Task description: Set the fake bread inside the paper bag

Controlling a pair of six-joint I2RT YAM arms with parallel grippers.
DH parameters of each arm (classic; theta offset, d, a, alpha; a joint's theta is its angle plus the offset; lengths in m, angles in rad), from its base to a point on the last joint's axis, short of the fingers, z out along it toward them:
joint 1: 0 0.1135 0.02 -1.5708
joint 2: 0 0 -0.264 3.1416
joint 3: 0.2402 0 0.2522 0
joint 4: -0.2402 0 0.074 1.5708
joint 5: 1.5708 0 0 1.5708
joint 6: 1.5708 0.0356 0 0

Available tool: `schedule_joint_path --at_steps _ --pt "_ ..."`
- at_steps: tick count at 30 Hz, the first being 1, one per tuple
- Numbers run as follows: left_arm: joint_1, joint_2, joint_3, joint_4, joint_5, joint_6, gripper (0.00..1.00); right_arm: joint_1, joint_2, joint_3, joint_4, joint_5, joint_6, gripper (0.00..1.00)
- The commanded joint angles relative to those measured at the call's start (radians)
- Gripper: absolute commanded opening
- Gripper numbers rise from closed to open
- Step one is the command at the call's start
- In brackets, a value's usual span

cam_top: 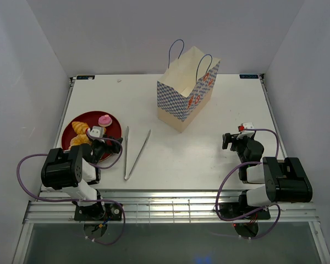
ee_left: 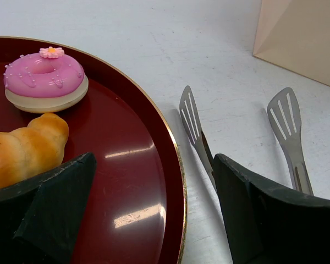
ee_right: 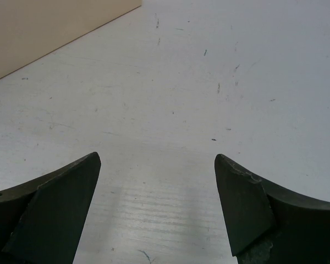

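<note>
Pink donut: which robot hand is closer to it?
Left. The left gripper is open over the red plate, with the pink donut just ahead of it. The right gripper is far off on the other side of the tongs, above the white table.

The plate (cam_top: 91, 116) sits at the left of the bench (cam_top: 209, 148). It carries the croissants (cam_top: 80, 127) on its left half and the doughnut-shaped cake (cam_top: 105, 120) near its far right rim. The tongs (cam_top: 138, 153) lie just right of the plate (open ends pointing back). The paper bag (cam_top: 186, 93) stands behind them to the right, well apart.
</note>
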Motion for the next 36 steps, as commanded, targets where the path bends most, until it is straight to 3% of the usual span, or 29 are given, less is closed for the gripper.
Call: schedule_joint_path --at_steps 1,13,15,16,17,21,24,25,29,31,36 --pt "0.005 -0.014 0.017 0.088 0.003 0.023 0.98 0.005 -0.007 0.017 0.059 0.012 -0.025 0.9" --pt "0.005 -0.012 0.021 0.082 0.002 0.023 0.98 0.005 -0.006 0.02 0.053 0.024 -0.024 0.9" --pt "0.005 -0.015 0.012 0.101 0.005 0.023 0.98 0.037 -0.019 0.014 0.059 0.175 0.001 0.9" --pt "0.005 -0.022 0.006 0.114 0.008 0.012 0.98 0.06 -0.063 0.011 0.05 0.401 0.04 0.9" --pt "0.007 -0.096 -0.001 0.097 -0.01 0.001 0.98 0.082 -0.103 0.014 0.022 0.449 0.042 0.9" --pt "0.005 -0.421 0.084 -0.334 -0.133 -0.049 0.98 0.09 -0.386 0.129 -0.433 0.438 0.054 0.9" --pt "0.004 -0.57 0.179 -0.52 -0.152 -0.132 0.98 0.09 -0.522 0.219 -0.58 0.423 0.213 0.9" --pt "0.005 -0.609 0.202 -0.576 -0.137 -0.143 0.98 0.088 -0.555 0.259 -0.751 0.391 0.261 0.9" --pt "-0.001 -0.791 0.29 -0.832 -0.214 -0.276 0.98 0.088 -0.524 0.498 -1.155 0.111 0.306 0.9" --pt "-0.004 -0.833 0.403 -0.984 -0.335 -0.362 0.98 0.088 -0.476 0.626 -1.319 0.042 0.311 0.9" --pt "-0.004 -0.798 0.65 -1.535 -0.609 -0.655 0.98 0.074 -0.383 0.854 -1.558 0.029 0.587 0.9"
